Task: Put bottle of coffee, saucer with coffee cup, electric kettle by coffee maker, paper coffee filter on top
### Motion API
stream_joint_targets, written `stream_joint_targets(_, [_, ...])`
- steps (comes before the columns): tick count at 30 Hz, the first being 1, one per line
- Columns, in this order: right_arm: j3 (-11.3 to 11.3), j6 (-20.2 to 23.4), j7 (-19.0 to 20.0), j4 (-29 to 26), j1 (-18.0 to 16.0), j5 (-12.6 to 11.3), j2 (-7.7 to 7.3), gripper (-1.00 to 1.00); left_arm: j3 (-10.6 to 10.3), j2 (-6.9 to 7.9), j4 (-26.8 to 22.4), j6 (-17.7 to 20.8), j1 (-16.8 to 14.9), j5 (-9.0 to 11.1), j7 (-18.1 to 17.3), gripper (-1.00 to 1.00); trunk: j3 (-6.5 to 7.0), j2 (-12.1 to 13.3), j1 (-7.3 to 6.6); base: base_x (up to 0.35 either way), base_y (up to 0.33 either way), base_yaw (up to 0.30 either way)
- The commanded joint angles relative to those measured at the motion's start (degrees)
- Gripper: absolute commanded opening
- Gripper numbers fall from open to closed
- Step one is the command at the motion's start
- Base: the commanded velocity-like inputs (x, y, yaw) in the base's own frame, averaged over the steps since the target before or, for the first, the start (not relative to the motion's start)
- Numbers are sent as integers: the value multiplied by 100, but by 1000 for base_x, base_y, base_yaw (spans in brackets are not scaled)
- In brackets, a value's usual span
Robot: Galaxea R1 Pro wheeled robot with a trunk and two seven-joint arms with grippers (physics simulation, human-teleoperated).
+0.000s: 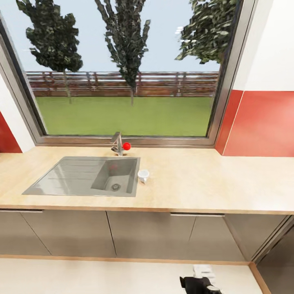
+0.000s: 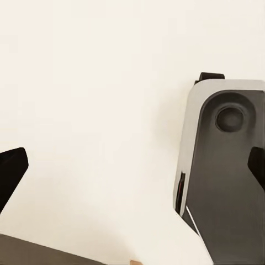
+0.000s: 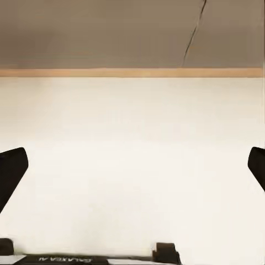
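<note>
Facing a window [image 1: 122, 69], the head camera looks over a long wooden counter [image 1: 212, 183]. A steel sink [image 1: 69, 175] is set into the counter at about 9 o'clock from centre, with a tap [image 1: 117, 143] and its red knob [image 1: 126, 145] at the sink's 12 o'clock edge. The white cup [image 1: 143, 175] is seen upright on the counter, just beside the sink's right rim, at 3 o'clock from the basin. Grey cabinets [image 1: 143, 234] run below the counter. A dark arm part [image 1: 198, 283] is seen at 6 o'clock of the head view, over pale floor [image 1: 81, 277].

The left claw [image 2: 132, 171] is spread wide, holding nothing, above pale floor, with the robot's grey base [image 2: 226, 176] near it. The right claw [image 3: 132, 171] is likewise spread wide and empty, pointed at floor and a cabinet foot [image 3: 132, 33].
</note>
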Motion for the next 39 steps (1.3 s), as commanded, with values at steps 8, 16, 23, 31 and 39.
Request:
stream_joint_targets(8, [54, -363, 4, -1221, -3, -60, 623, 100, 35, 13, 13, -17, 6, -68, 20, 100, -13, -12, 3, 5, -3, 0])
stream_joint_targets(16, [135, -363, 720, -1982, -3, -60, 876, 100, 43, 16, -1, -17, 6, -73, 6, 100, -13, -12, 3, -164, 0, 0])
stream_joint_targets(23, [1145, 605, 2880, -3044, -3, -72, 876, 100, 59, 22, -4, -23, 6, -63, 5, 100, -13, -12, 3, -24, 0, 0])
stream_joint_targets(31, [1740, 2743, 4082, -4383, -3, -94, 876, 100, 69, 5, -9, -25, 6, -60, 5, 100, -13, -12, 3, -1, 0, 0])
stream_joint_targets(39, [2089, 3827, 4269, -5775, -3, -1329, 876, 100, 66, -4, -13, -25, -7, -64, 5, 100, -13, -12, 3, 0, 0, 0])
